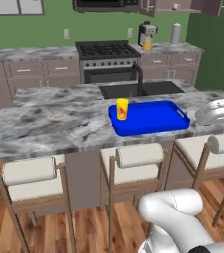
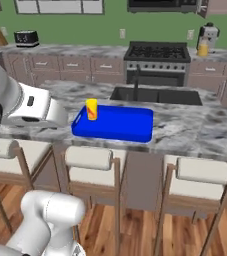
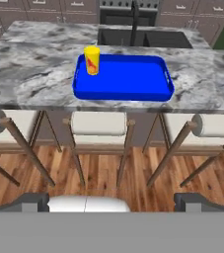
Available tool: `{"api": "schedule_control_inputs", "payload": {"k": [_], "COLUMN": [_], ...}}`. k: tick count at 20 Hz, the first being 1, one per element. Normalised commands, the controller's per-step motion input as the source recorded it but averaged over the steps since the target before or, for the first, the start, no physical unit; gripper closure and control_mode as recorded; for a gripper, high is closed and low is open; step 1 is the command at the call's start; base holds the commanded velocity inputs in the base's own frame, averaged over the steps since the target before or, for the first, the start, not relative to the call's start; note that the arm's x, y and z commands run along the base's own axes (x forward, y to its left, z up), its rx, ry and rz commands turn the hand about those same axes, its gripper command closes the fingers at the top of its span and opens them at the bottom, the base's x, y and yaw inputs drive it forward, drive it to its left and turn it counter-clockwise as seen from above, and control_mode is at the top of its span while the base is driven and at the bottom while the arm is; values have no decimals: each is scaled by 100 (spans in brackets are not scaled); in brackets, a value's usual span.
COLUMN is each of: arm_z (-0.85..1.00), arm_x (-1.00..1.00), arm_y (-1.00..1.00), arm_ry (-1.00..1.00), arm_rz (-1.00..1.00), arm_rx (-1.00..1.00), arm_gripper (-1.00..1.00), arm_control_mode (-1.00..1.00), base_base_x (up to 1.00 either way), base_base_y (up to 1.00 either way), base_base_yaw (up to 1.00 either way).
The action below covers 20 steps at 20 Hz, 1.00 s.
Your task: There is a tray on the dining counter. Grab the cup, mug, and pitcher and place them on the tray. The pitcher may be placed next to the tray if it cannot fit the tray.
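The cup [image 3: 92, 60] stands upright in the tray [image 3: 133, 81]; the gripper [image 3: 112, 201], spread wide, hangs well back.

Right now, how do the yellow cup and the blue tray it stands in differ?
The cup is tall, narrow and upright; the tray is low, flat and far wider. The cup is yellow with a red-orange mark; the tray is plain bright blue. The cup has no handle; the tray has cutout handles in its ends. The cup stands in one corner of the tray, which rests on the dining counter.
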Motion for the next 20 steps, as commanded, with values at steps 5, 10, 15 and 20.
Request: {"api": "schedule_control_inputs", "payload": {"k": [5, 10, 15, 20], "arm_z": [0, 0, 0, 0], "arm_x": [0, 0, 0, 0], "arm_y": [0, 0, 0, 0], "arm_ry": [0, 0, 0, 0], "arm_rz": [0, 0, 0, 0], "arm_rx": [0, 0, 0, 0], "arm_gripper": [-100, -100, -100, -100], "arm_control_mode": [100, 100, 100, 100], "base_base_x": [-72, -9, 0, 2], "base_base_y": [100, 100, 100, 100], "base_base_yaw": [-4, -8, -10, -12]}}
